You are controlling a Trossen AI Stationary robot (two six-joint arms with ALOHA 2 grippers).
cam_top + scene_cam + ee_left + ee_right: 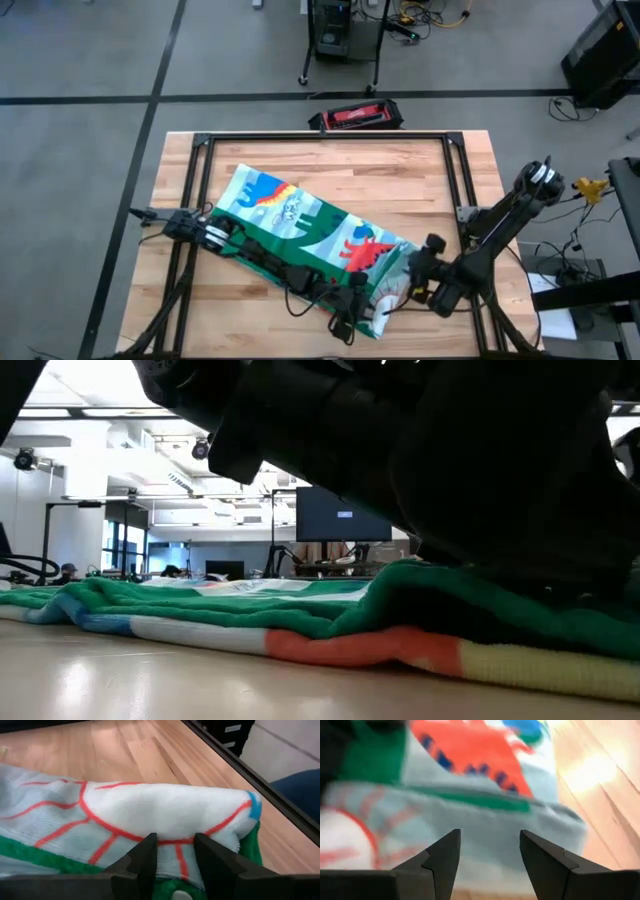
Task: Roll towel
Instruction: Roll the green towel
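Note:
The towel (pixel 300 225) lies folded in a long band slanting across the wooden table, dinosaur print up, green border along its near side; in the low view its layered edge (pixel 250 610) rests flat on the wood. My left arm reaches along the band's near side, and my left gripper (pixel 347 322) is at the towel's near right end, shut on the cloth (pixel 176 851). My right gripper (pixel 410 285) hovers open over the same end; the right wrist view shows the towel (pixel 485 785) below its fingers (pixel 490 840), nothing between them. My left gripper pinches a raised, rounded fold of the towel's pale, red-lined cloth (pixel 175 837) between its two fingers, near the towel's near right end. The fingers come slanting down from the table's left. The fold bulges up beyond the fingertips; the remainder of the towel lies on the table.
A black metal frame (pixel 330 137) runs around the work area on the wooden table. A red and black case (pixel 355 116) lies on the floor past the far edge. Bare wood (pixel 400 180) shows beyond the towel's far right side.

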